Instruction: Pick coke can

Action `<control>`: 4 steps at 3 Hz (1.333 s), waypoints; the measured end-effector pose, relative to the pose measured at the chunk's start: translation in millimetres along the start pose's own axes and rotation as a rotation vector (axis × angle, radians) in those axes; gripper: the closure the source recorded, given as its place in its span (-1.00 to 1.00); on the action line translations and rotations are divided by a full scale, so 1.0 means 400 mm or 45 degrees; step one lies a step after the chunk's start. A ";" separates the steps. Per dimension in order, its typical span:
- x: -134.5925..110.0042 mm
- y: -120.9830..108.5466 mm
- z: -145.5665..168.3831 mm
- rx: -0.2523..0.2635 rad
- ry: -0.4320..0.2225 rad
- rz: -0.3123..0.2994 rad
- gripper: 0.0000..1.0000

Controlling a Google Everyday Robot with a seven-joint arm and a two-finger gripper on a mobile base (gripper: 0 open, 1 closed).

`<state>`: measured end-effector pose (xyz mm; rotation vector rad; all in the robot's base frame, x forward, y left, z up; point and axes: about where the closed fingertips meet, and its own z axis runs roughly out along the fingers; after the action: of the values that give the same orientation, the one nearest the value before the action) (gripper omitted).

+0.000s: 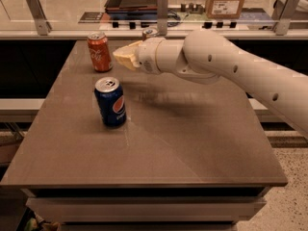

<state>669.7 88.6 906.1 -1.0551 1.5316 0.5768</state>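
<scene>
Coke can point(99, 51) stands upright, ungrasped, on the bench point(192, 143), the tool point(126, 57) just beside it at view right, apart, its opening not discernible, Pepsi can point(110, 101) nearer the camera: approach step, next likely a short advance to enclose it.

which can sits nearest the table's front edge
The blue Pepsi can; the orange-red coke can stands farther back, beside the gripper, and a third can shows behind the arm.
</scene>
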 end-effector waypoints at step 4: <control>-0.001 -0.041 0.112 0.073 0.015 0.030 -1.00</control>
<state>706.8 117.8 898.5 -0.9992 1.5640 0.5409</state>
